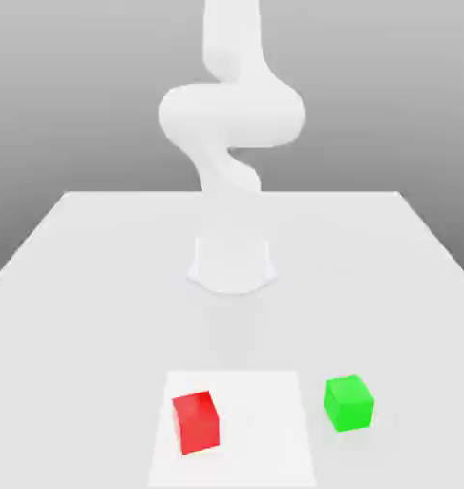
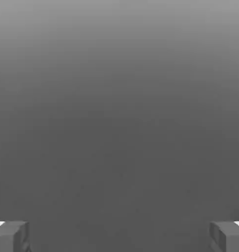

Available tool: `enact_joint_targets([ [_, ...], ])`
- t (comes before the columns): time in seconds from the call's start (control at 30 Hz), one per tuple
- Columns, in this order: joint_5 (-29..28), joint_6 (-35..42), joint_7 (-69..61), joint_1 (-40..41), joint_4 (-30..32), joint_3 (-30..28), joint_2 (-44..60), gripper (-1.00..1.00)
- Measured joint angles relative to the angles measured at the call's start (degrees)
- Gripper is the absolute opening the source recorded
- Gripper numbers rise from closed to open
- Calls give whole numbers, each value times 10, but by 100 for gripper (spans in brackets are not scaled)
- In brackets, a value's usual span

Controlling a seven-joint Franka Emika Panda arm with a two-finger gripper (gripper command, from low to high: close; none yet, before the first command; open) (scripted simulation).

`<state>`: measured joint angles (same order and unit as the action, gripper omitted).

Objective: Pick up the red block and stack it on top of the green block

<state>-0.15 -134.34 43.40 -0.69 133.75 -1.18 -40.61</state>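
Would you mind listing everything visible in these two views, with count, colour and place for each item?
red block: one, bright red, on the paler square patch near the table's front, toward the exterior view's left.
green block: one, bright green, on the table to the exterior view's right of the red block, apart from it, just off the patch.
square patch: one, lighter white, at the table's front centre.
table: one, white, spanning the scene.
arm: one, white, rising from its base at the table's middle.
gripper: one, grey fingers set wide apart, open and holding nothing.
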Motion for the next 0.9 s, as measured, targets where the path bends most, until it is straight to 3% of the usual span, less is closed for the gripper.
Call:
enact_joint_targets([
  [0.57, 17, -175, -186, -25, 134, -68, 357, 0],
  [0.73, 25, -229, -238, -14, 169, -67, 461, 0],
  [0.9, 58, -311, -269, 5, 160, -42, 564, 0],
])
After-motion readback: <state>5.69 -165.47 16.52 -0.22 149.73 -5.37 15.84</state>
